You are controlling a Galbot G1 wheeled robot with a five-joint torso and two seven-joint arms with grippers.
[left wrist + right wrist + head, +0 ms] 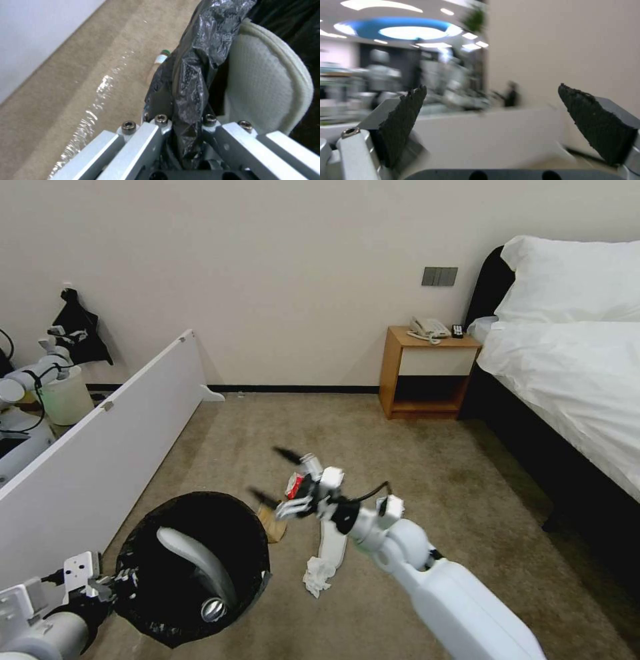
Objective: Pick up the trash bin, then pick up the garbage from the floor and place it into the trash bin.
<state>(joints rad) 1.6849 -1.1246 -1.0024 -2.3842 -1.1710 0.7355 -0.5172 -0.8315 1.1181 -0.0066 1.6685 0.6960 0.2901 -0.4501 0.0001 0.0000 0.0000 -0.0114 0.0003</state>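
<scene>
Left gripper (110, 588) at the lower left of the head view, clenched on the black-bag rim of the trash bin (143, 613); in the left wrist view the crinkled bag (188, 82) pinched between the 2 metal fingers (146, 140). Inside the bin: 1 white slipper (193, 560) leaning against the wall, its textured sole (263, 82) close beside the pinched bag, and 1 crushed can (213, 609) at the bottom.

Right gripper (277, 473) raised over the carpet just right of the bin, released, with its 2 dark fingertips (403, 117) spread wide and nothing between them. Blurred in the head view.

On the carpet (433, 473) below and behind that gripper: 1 red snack packet (294, 485), partly hidden by the wrist; 1 brown paper bag (272, 523) touching the bin's right side; 1 more white slipper (332, 543) lying flat; 1 white tissue (319, 575) crumpled just beside the slipper's near end. In the left wrist view, 1 small clear bottle (162, 57) with a green cap on the carpet beyond the bag.

Farther out: 1 white panel (100, 447) standing on the left, 1 wooden nightstand (427, 373) against the wall with 1 telephone (429, 328) on it, 1 bed (567, 360) with white linen on the right.
</scene>
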